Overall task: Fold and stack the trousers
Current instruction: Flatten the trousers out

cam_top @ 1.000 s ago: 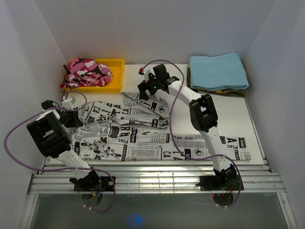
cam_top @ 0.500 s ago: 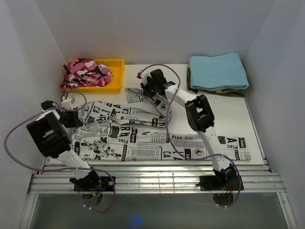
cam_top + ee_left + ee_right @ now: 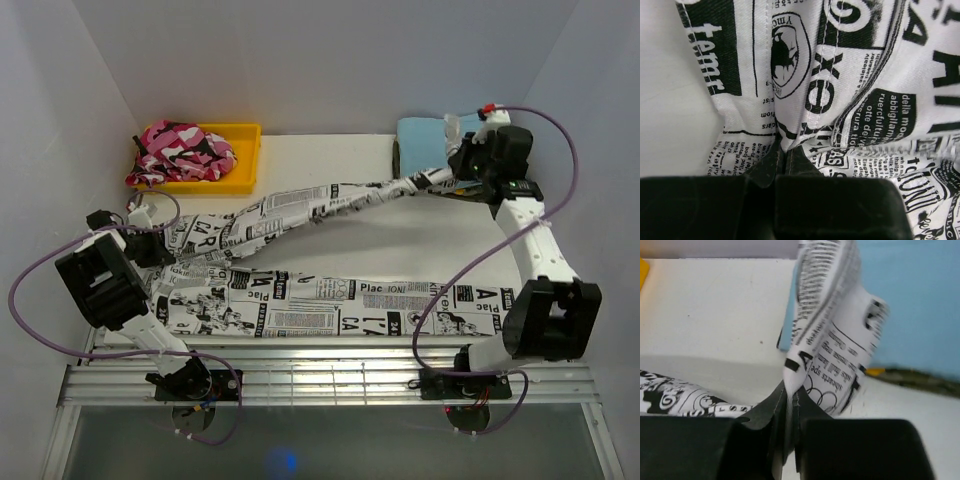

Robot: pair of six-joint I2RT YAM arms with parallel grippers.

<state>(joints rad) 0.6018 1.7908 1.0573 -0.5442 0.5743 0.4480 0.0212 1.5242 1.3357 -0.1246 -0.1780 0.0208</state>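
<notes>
White counter (image 3: 330, 165): the trousers (image 3: 300, 300) lie spread across it, left fingers (image 3: 762, 165) clenched on the waist end as anchor, right fingers (image 3: 765, 407) pinching one hem, holding that leg taut, presumably to straighten it for folding.

trousers (image 3: 320, 296) | white-black newsprint | one leg flat, other stretched diagonally

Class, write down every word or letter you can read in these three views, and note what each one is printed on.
"Plac": on the long white fabric trousers printed with black newspaper text, on the leg nearest the arm bases, top view; it appears twice.
"CA": large letters on that same leg.
"della mod": on the trousers in the left wrist view; its ending is unclear.
"temr", "abbigliam", "otte de": also on the trousers in the left wrist view.
"Sheets spe": on the trousers in the right wrist view, upside down.
Most other print: too small or blurred to read.
</notes>
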